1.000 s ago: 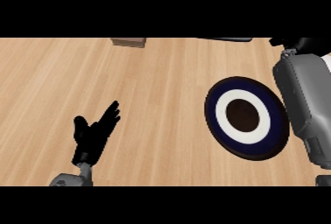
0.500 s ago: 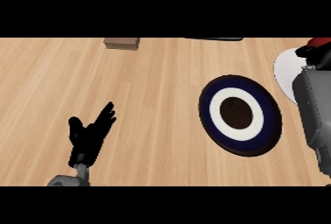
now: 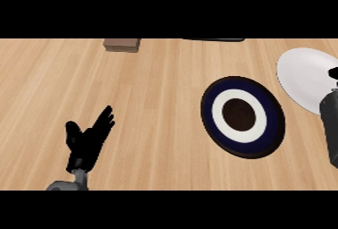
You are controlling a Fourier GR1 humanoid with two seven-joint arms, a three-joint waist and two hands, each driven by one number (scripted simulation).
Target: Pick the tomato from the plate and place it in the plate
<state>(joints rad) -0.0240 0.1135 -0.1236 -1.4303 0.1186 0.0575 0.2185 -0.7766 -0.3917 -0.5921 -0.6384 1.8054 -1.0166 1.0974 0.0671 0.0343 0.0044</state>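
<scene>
I see a wooden counter (image 3: 132, 89). A dark ringed plate (image 3: 243, 116) lies right of centre; at its two o'clock, just beside it, sits a white plate (image 3: 300, 74). No tomato shows. My right forearm (image 3: 329, 129) crosses that white plate, nearer it; I cannot tell its hand's state. My left hand (image 3: 89, 138) rests spread at eight o'clock, well apart.

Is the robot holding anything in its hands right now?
The left hand is open and holds nothing. The right hand barely shows at the picture's edge, over the white plate, so I cannot tell if it holds something.
</scene>
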